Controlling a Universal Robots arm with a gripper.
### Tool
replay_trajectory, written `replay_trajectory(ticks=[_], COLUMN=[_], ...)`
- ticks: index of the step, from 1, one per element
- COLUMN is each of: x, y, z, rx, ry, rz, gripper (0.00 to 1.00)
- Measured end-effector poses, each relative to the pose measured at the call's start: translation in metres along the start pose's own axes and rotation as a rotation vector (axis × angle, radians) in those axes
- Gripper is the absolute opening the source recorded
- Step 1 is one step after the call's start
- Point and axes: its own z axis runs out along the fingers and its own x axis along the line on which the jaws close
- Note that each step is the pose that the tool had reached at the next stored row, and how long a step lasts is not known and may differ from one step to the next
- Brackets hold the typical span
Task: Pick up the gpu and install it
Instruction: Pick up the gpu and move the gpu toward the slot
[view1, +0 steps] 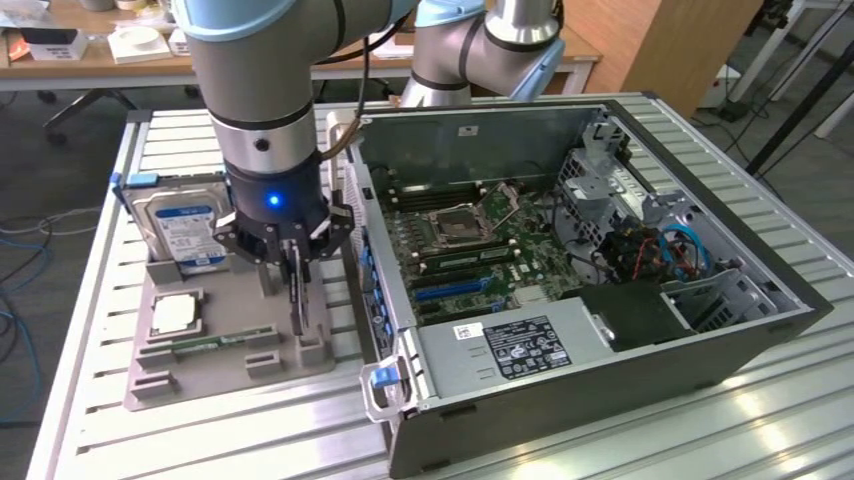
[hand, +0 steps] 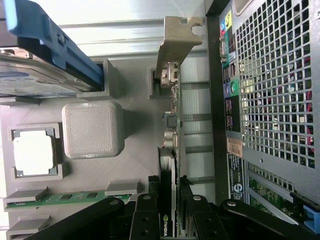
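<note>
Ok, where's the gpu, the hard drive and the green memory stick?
gpu (hand: 169, 135): wrist view, thin edge of the board.
hard drive (view1: 184, 228): exterior view, its blue label.
memory stick (view1: 214, 343): exterior view, middle of the green strip.

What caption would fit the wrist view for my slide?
Gripper astride the gpu, which it holds on edge above the grey tray beside the computer case.

Bench (view1: 747, 420), slatted metal: carries grey parts tray (view1: 214, 380) just beside open computer case (view1: 601, 400).
</note>
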Motion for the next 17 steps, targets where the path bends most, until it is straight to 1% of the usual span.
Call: replay_trajectory(ticks=[9, 17], x=[0.0, 0.0], y=[0.0001, 0.0006], z=[-0.0039, -0.0141], rx=[-0.0006, -0.0009], ry=[0.0011, 0.0015], rz=[-0.022, -0.034], gripper=[0.27, 0.27])
